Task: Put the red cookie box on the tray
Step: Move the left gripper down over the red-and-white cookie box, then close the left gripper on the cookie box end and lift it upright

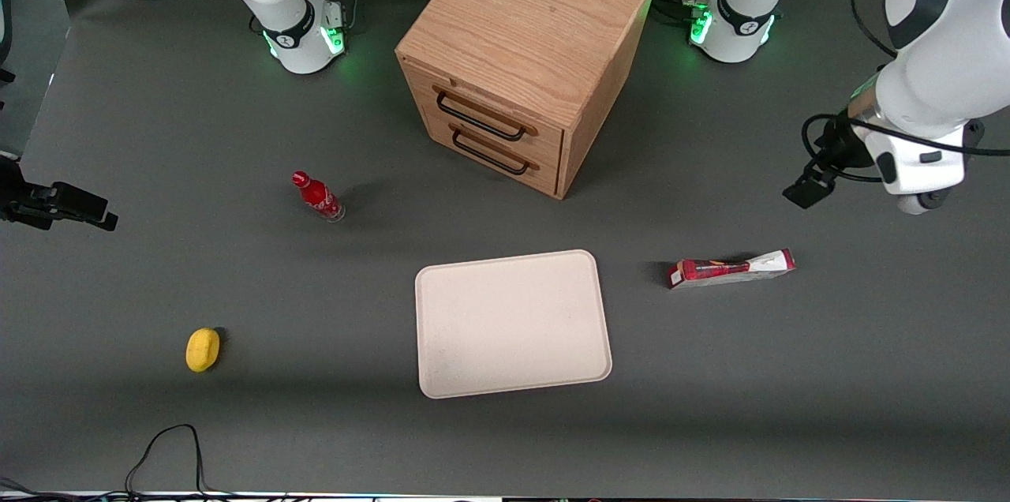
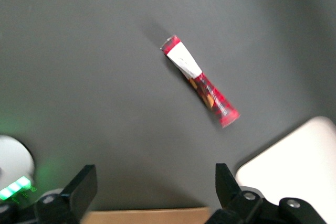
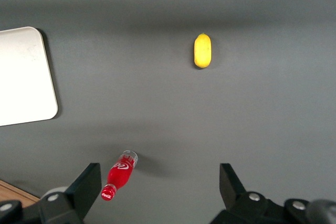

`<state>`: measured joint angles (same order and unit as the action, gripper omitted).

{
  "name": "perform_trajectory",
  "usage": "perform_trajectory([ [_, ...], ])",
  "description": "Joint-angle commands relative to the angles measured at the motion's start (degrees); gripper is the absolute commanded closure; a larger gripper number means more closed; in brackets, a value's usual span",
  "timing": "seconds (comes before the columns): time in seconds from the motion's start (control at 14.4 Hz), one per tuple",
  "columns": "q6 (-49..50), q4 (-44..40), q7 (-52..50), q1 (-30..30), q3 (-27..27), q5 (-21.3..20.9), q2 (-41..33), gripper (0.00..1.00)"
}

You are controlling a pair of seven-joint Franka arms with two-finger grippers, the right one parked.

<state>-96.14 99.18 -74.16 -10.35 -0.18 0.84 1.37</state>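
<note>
On the dark counter [image 1: 158, 131], seen from the front, the red cookie box [image 1: 731, 270] lies flat between the tray [image 1: 513, 323] and the working arm's end of the table, apart from the tray's rim with a strip of bare counter between them. Its long axis runs roughly along the table's length, so one short end points at the tray and the white end points toward the working arm. The gripper [image 1: 805, 190] hangs above the counter, farther from the camera than the box and a little more toward the working arm's end; it touches nothing. A wooden drawer cabinet [image 1: 521, 60] stands farther from the camera than the tray, and a small red bottle [image 1: 318, 197] and a yellow object [image 1: 203, 349] lie toward the parked arm's end.

From the left wrist camera, the red cookie box [image 2: 200, 81] lies well out ahead of the fingers [image 2: 83, 187], which stand spread wide with nothing between them. The box runs on a slant to the line joining the two fingers, so my judgement is that the wrist must turn until the fingers can straddle the box's narrow width before the descent. A corner of the tray [image 2: 294, 166] shows just past the box's red end.

From the right wrist camera, the tray [image 3: 23, 74], the bottle [image 3: 119, 176] and the yellow object [image 3: 202, 50] appear; the box is out of view.
</note>
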Motion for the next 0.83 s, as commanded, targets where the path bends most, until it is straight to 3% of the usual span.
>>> perform_trajectory([
  [0.0, -4.5, 1.5, -19.5, 0.1, 0.1, 0.6, 0.1, 0.0],
  [0.28, -8.5, 2.8, -28.1, 0.9, 0.1, 0.7, 2.1, 0.0],
  [0.76, -26.7, 14.0, -33.9, 0.9, 0.3, 0.2, 7.8, 0.0],
])
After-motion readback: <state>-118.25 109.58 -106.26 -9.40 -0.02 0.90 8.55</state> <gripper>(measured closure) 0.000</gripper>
